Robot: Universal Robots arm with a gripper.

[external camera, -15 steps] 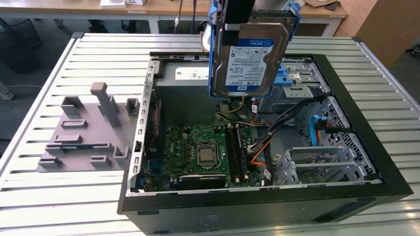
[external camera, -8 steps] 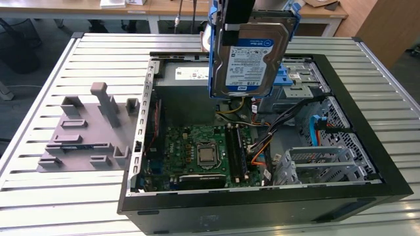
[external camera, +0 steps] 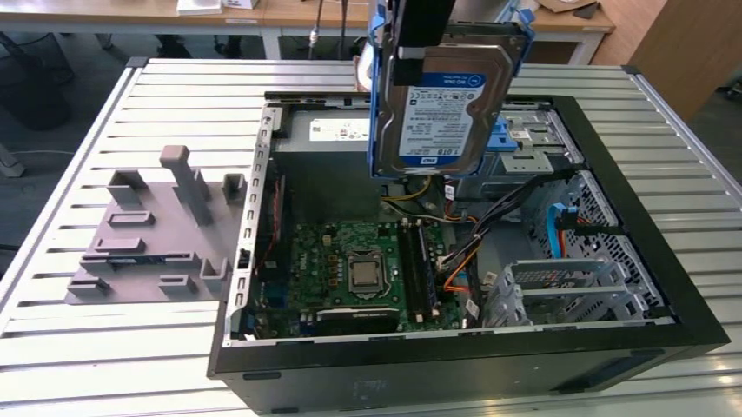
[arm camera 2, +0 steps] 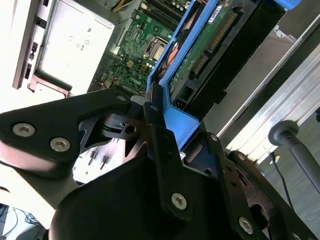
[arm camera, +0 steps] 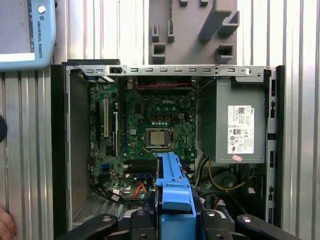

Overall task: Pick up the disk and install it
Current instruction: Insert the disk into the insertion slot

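Holding the disk [external camera: 447,109] upright above the open computer case [external camera: 684,304], the gripper [arm camera 2: 172,125] clamps its blue carrier; installing calls for careful bay alignment.

disk [external camera: 447,100]: silver, blue-white label, blue frame | motherboard [external camera: 347,269]: green | case [external camera: 464,372]: black | table [external camera: 82,347]: ribbed silver | fixture [external camera: 151,234]: grey | PSU [arm camera: 220,115]: grey

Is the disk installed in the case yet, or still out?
Out. The disk hangs on end above the open computer case, its blue carrier clamped in the gripper.
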